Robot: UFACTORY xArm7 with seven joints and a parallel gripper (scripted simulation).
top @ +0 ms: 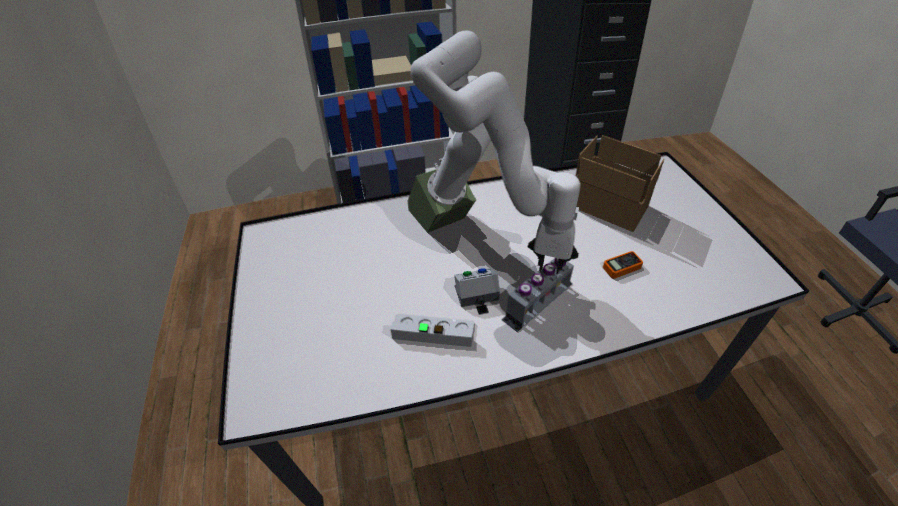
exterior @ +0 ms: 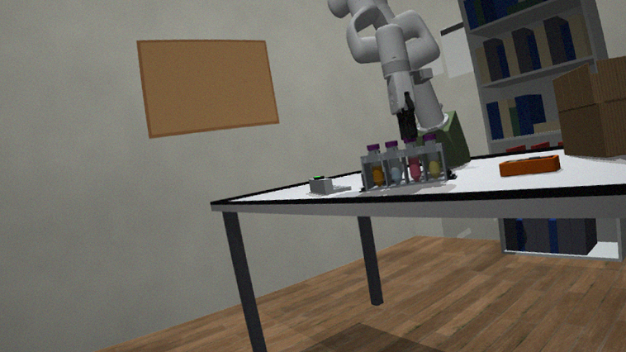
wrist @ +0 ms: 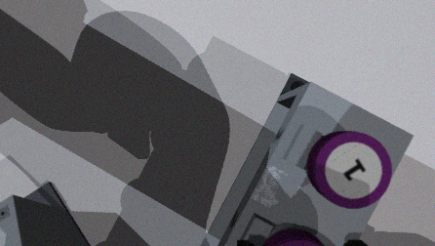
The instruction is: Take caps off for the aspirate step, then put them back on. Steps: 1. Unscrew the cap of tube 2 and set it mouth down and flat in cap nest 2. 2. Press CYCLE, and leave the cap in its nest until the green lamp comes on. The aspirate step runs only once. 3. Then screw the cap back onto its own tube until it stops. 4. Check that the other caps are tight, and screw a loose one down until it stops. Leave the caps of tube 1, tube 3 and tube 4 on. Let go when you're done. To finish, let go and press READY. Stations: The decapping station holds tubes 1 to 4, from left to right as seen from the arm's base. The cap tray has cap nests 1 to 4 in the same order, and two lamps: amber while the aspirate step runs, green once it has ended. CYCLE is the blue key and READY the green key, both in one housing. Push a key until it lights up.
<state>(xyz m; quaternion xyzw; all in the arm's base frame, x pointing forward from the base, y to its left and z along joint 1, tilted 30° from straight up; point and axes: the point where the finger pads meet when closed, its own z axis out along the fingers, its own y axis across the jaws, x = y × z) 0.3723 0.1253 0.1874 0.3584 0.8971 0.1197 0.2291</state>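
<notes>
Dark two-fingered hand [exterior: 407,130] spread just wider than purple screw cap of tube 2 [wrist: 293,238], seated on its tube in grey decapping station [top: 516,309] on white bench [top: 314,282], gripping nothing. Risk: skewed lift drags finger, loosening it or neighbouring purple cap 1 [wrist: 350,169].

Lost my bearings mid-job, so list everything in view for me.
Tubes: four, purple caps on, in the grey decapping station.
Cap tray: one, grey, green lamp lit, table's front.
Key housing: one, grey, beside the station.
Meter: one, orange, near the box.
Cardboard box: one, brown, table's far corner.
Table: one, white.
Bookshelf, filing cabinet, corkboard, chair: one each, around the room.
Arm: one, white, on green base.
Claw: one, black, open at tube 2's cap.
</notes>
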